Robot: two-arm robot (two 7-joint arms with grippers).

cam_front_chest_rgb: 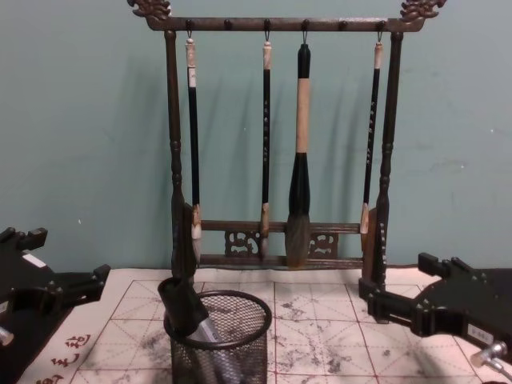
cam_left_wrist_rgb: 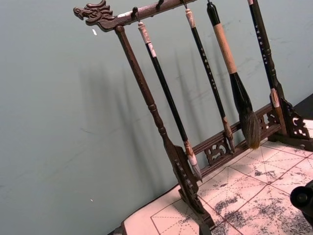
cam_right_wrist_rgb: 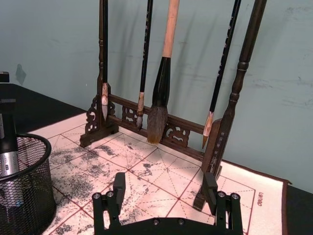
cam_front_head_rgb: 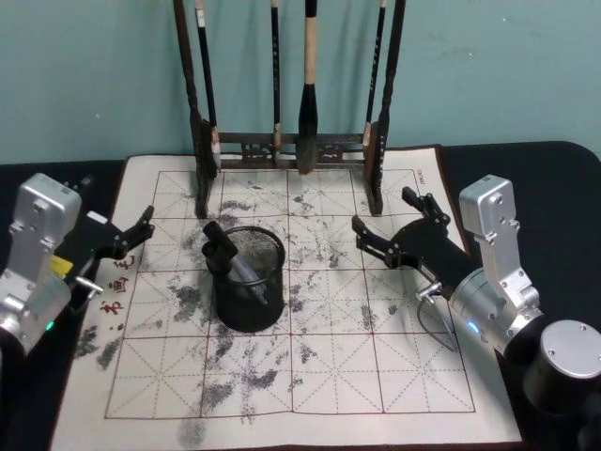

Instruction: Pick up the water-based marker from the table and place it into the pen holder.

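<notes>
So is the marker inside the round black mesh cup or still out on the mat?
Inside. The grey-barrelled, black-capped marker leans tilted in the round black wire-mesh pen holder, cap poking above the rim. Both the left gripper and the right gripper are open, apart from it.

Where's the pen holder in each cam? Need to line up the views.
Head view: the pen holder stands left of centre on the mat, the marker leaning inside it.
Left wrist view: not in it.
Right wrist view: cut off at the left edge.
Chest view: bottom, left of centre.
Shared landmark: the brush rack behind it, seen in every view.
</notes>
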